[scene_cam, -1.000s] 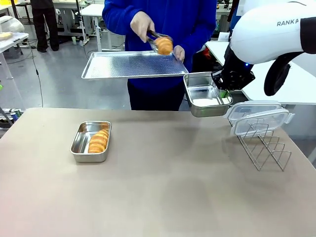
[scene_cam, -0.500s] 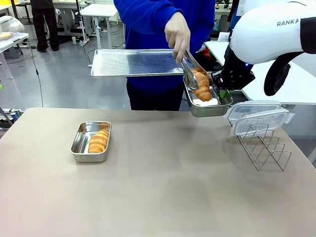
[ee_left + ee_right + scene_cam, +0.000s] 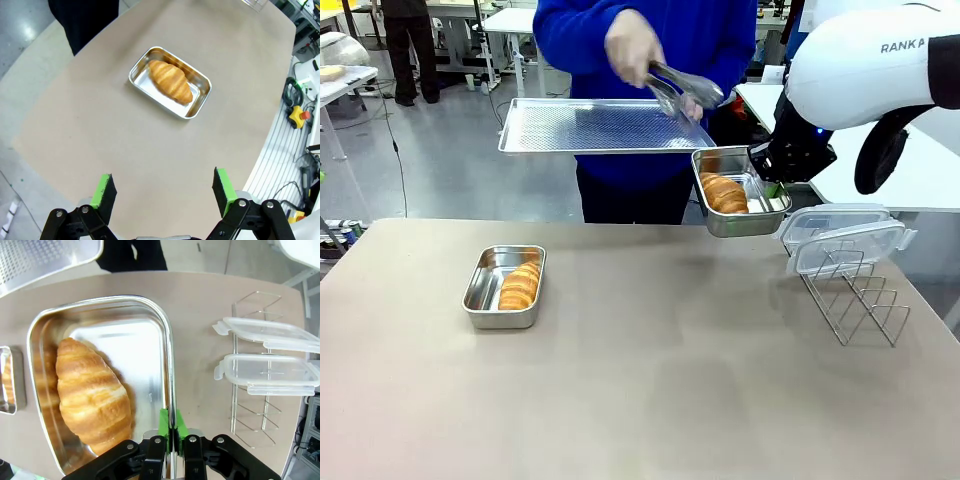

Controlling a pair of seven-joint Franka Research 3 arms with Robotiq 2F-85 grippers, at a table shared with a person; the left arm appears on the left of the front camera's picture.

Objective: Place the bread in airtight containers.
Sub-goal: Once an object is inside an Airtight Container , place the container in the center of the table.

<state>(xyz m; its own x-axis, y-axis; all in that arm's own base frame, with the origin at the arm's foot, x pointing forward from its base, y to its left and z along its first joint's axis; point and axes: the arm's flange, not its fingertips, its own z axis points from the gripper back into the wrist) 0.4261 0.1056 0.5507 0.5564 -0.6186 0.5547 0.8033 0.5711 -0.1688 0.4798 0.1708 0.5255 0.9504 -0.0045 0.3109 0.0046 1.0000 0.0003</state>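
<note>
golden-brown ridged croissant (image 3: pixel 92 390), shiny steel container (image 3: pixel 130 340), blue sweater (image 3: pixel 720 40), green claw pads (image 3: pixel 105 190), perforated silver tray (image 3: pixel 590 125)

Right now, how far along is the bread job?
Done: one croissant lies in the container on the table, the other croissant in the second container. In hand: the robot's right hand holds that container aloft by its rim. Left: both clear lids rest on the wire rack, unclipped.

Beyond my taupe table (image 3: pixel 650 400) I see a glossy grey floor (image 3: pixel 450 170) and white workbenches (image 3: pixel 515 20), evenly lit.
</note>
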